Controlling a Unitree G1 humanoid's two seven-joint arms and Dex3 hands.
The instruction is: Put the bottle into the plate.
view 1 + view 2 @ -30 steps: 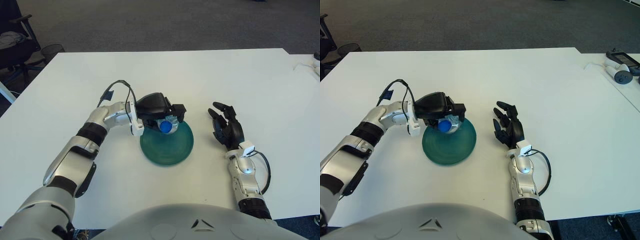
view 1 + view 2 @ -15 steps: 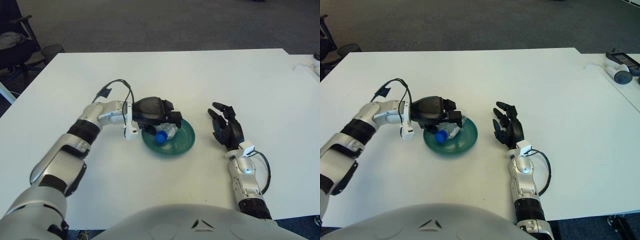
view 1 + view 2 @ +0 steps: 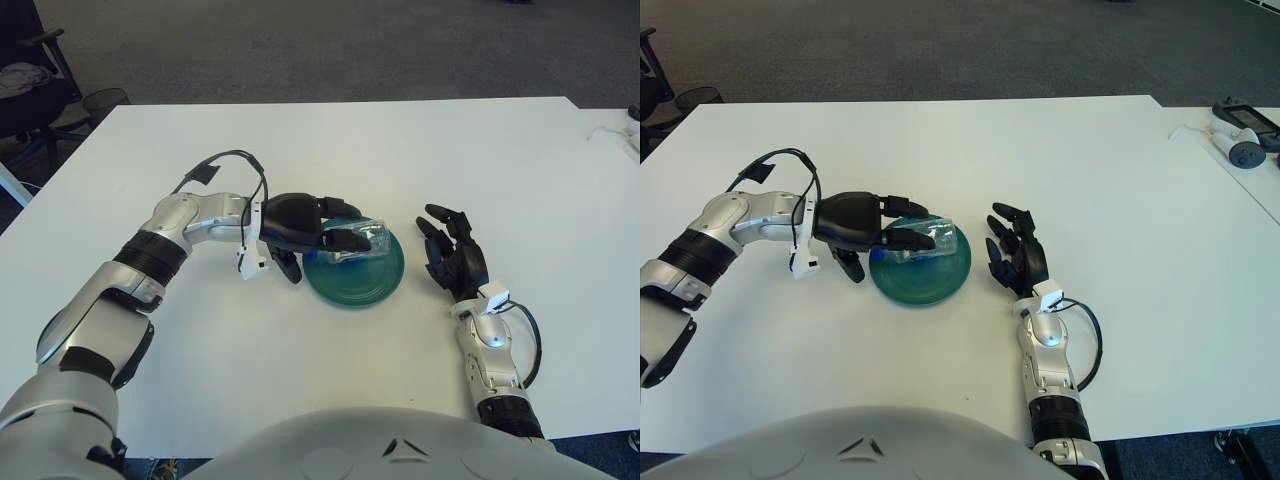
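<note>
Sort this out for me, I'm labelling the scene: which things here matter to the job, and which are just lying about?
Part of the job:
- bottle, lying on its side in the plate
- plate, green
- left hand, fingers around the bottle

Just lying about:
- right hand, parked open on the table
- grey device, far right edge

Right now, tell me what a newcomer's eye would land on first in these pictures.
The green plate near the middle of the white table draws the eye, with a clear plastic bottle lying on its side across its far rim. The left hand reaches in from the left, its black fingers around the bottle. The right hand rests on the table to the plate's right, fingers spread, holding nothing.
</note>
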